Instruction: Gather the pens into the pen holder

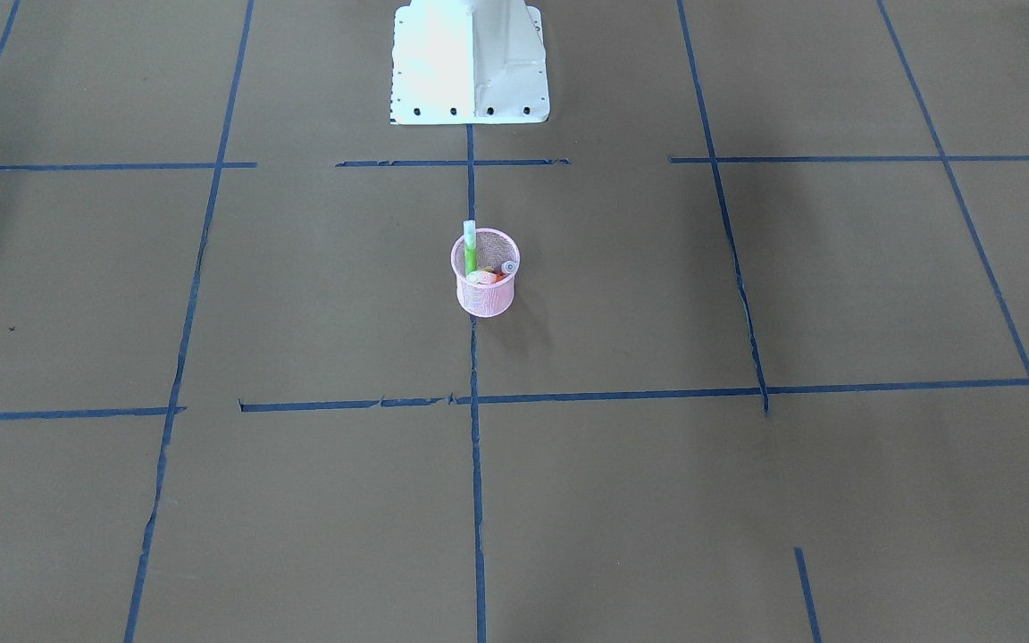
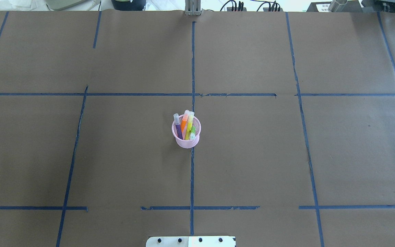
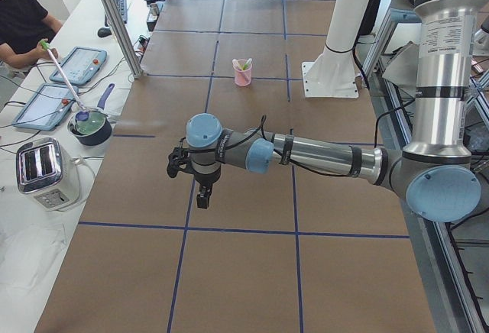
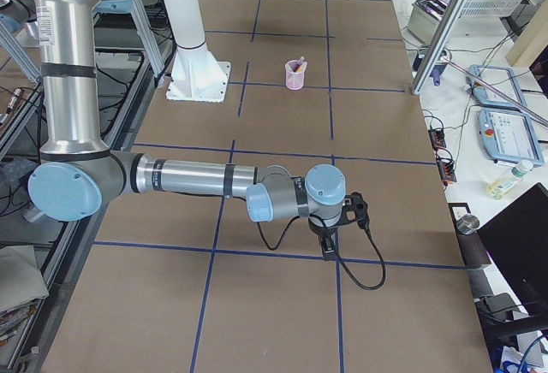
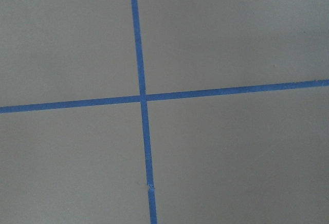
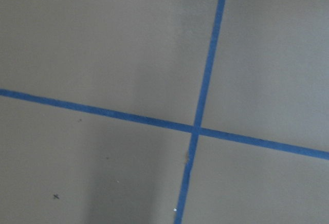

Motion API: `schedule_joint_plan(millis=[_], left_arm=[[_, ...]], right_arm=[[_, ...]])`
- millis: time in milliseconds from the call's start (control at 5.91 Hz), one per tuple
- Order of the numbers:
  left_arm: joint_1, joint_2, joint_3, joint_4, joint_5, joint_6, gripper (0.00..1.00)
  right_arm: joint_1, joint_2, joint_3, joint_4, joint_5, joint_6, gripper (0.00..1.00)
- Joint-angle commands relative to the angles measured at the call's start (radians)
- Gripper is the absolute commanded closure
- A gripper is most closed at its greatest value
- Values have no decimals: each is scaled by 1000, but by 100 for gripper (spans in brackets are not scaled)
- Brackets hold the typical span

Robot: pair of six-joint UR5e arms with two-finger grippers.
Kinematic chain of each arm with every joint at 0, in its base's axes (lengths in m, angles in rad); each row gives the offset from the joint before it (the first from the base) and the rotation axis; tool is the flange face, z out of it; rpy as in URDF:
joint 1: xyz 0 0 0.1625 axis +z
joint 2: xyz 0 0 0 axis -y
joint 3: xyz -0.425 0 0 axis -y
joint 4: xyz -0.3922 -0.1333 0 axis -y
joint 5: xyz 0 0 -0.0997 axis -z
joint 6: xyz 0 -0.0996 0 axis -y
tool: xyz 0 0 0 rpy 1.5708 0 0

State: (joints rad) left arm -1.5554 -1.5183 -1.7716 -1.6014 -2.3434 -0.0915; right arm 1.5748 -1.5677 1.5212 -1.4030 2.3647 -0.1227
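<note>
The pink mesh pen holder [image 2: 186,141] stands upright near the table's middle on a blue tape line. It holds a purple pen [image 2: 178,129], an orange pen [image 2: 184,122], a yellow-green pen [image 2: 189,124] and a green pen [image 2: 192,133], all leaning with pale ends up. The holder also shows in the front view [image 1: 485,299], with the green pen [image 1: 470,250] sticking out. My left gripper [image 3: 202,195] shows only in the left side view and my right gripper [image 4: 328,245] in the right side view and just at the top edge of the left one. Both are far from the holder; I cannot tell if they are open or shut.
The white robot base plate [image 1: 470,62] sits at the table's robot-side edge. Blue tape lines [image 5: 141,98] cross the brown paper; both wrist views show only these. A side bench has a toaster [image 3: 46,171], tablets and a seated operator [image 3: 23,24].
</note>
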Motion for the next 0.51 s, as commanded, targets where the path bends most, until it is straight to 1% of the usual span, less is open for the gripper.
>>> schedule_joint_plan(millis=[0,169,338], left_arm=[[-18,10,-15,98,1,121,0],[-17,10,9,103,6,125,0],[-14,42,15,97,4,122,0]], right_arm=[[47,-27,-16,-111,5,-106,0],[59,-82,-13,-94,5,-106,0],[60,-98,-3,-77,4,-107,0]])
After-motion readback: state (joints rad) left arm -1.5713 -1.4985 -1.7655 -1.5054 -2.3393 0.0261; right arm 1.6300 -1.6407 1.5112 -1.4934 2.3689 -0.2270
